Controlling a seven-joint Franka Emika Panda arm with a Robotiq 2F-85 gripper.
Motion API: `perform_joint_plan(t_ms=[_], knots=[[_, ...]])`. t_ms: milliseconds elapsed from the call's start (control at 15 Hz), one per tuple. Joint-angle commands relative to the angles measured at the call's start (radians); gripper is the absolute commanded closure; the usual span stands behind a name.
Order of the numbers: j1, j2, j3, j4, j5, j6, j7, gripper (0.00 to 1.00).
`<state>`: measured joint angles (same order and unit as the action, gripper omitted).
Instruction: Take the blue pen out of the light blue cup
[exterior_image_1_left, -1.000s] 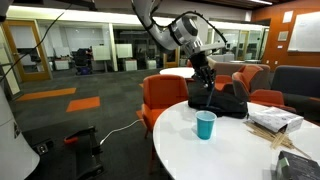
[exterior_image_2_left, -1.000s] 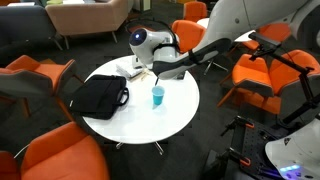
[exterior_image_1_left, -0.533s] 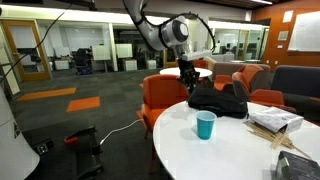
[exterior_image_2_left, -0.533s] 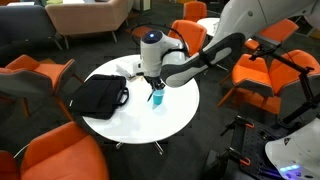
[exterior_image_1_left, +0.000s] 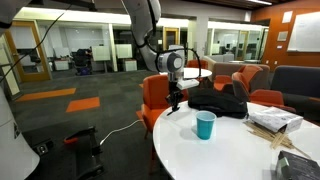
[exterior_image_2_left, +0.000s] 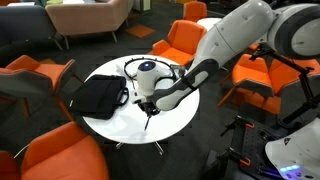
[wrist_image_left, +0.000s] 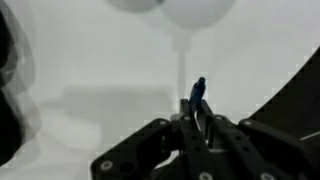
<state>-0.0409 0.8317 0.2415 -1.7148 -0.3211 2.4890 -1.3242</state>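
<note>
My fingers (wrist_image_left: 214, 128) were clenched on the blue pen (wrist_image_left: 198, 92), and only a short blue length showed beyond them in the wrist view. The pen was out of the light blue cup (exterior_image_1_left: 205, 125) and held above the bench (exterior_image_1_left: 235, 152) near its edge, with the cup standing apart. I judged the pen light, stiff and slick-barrelled, likely to pivot if pinched near one end. A hold closer to the middle seemed steadier. It did not look fragile.
</note>
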Motion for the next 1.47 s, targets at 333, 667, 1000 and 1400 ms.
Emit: perform_joint_plan(t_ms=[333, 667, 1000, 1400], knots=[[0.013, 0.137, -0.031, 0.233, 0.012, -0.092, -0.073, 0.48], [0.110, 0.017, -0.153, 0.183, -0.041, -0.171, 0.155, 0.07], [0.147, -0.124, -0.213, 0.117, -0.107, -0.270, 0.363, 0.00], [0.116, -0.246, -0.182, -0.001, -0.117, -0.247, 0.391, 0.00]])
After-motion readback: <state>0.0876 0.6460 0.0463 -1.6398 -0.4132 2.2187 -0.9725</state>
